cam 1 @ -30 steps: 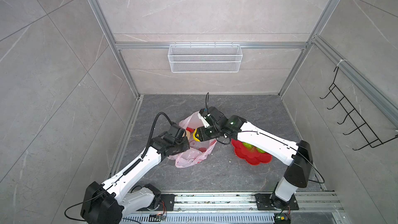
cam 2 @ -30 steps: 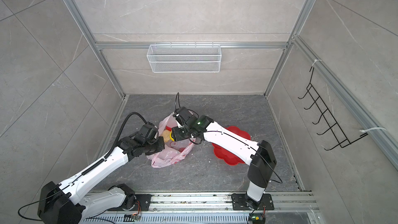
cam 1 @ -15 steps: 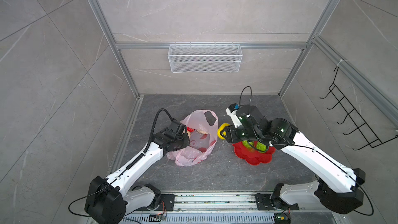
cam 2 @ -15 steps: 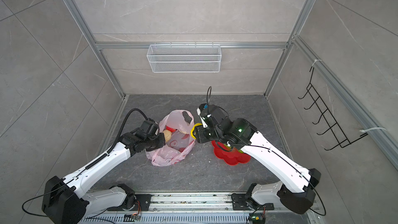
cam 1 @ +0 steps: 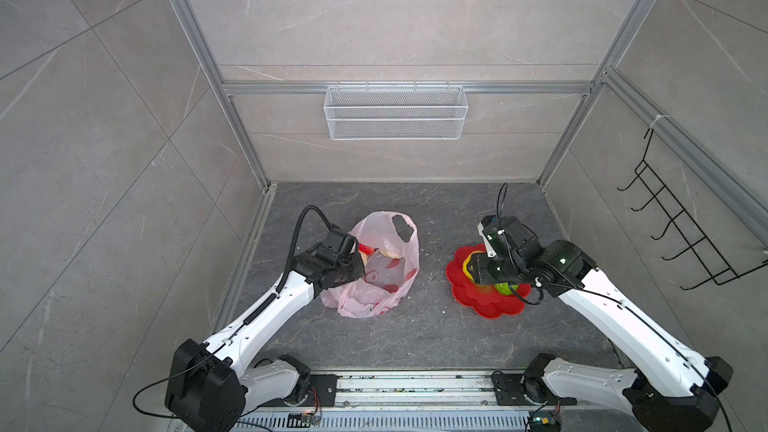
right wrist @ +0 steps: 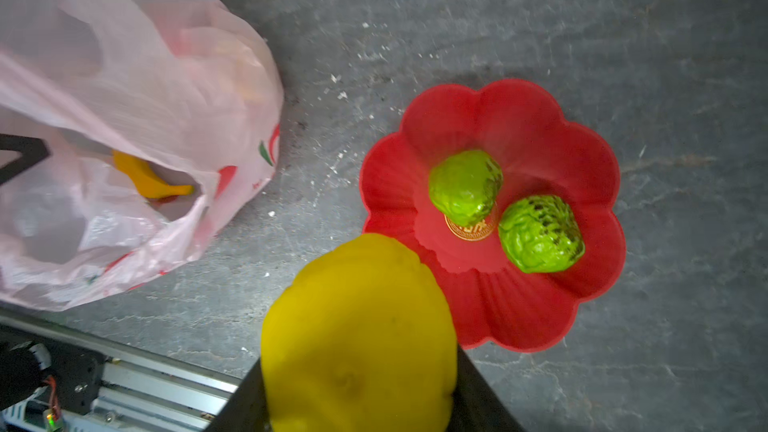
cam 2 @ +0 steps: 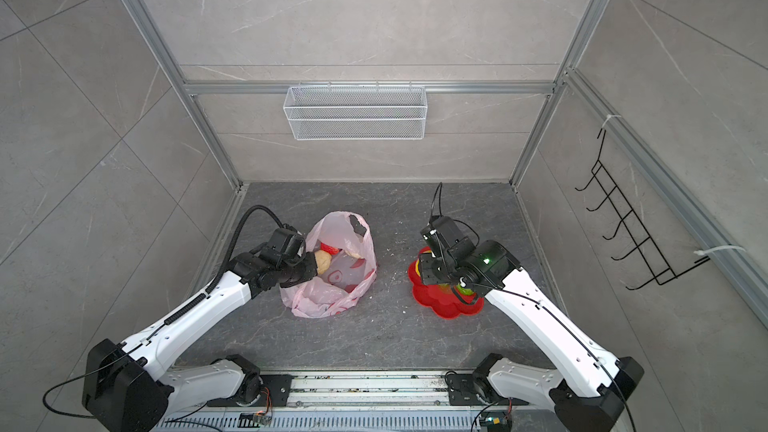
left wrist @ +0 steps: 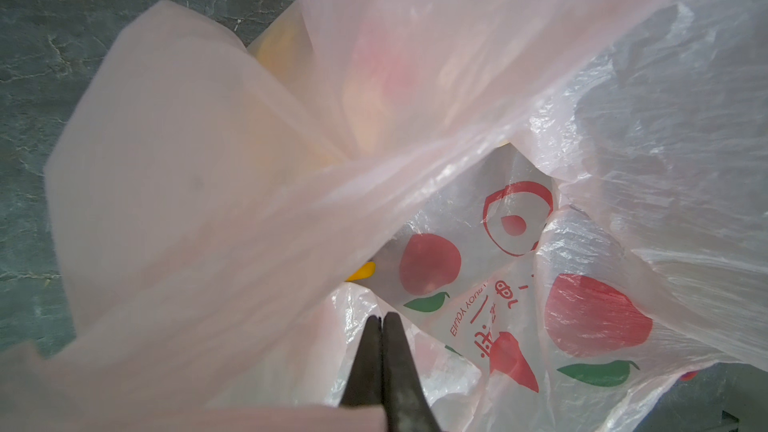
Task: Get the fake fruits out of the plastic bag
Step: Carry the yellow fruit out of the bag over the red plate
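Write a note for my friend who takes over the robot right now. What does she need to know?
The left gripper is shut, pinching the rim of the plastic bag and holding its mouth up.
The right gripper is shut on the yellow lumpy fruit, which hangs over the rim of the red flower-shaped dish.
Done: two green fruits lie in the dish.
Left: set the yellow one down. Then take out the banana, the red fruit and the cream fruit, which are in the bag.
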Tool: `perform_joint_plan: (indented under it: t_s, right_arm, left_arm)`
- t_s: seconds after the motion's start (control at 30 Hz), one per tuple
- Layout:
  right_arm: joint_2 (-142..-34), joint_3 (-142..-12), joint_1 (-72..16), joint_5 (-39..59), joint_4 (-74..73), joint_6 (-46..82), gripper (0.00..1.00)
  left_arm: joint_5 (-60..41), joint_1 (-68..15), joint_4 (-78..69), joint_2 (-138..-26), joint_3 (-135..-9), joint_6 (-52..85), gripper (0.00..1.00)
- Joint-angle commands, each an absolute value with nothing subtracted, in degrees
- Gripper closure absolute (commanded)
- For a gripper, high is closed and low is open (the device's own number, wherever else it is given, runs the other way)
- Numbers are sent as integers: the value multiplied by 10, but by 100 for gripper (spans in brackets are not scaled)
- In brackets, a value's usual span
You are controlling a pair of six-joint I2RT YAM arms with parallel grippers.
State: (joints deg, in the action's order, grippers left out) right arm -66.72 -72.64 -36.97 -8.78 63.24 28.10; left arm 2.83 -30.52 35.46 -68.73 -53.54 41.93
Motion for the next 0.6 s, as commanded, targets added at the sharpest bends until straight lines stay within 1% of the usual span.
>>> perform_joint_plan:
  t_s: [0.0,0.37,0.57]
  right_arm:
    - [-687,-679,-343,-91,616,298,64]
    - [-754,-572,-264,-87,563,291,65]
    - [-786,-548,-241,-88,538,286,65]
  left_arm:
    - [24,-302,345,-690,-554,407,100]
    - [20,-301,347,-694,-550,408,100]
    - [15,-301,346,-705,-555,404,100]
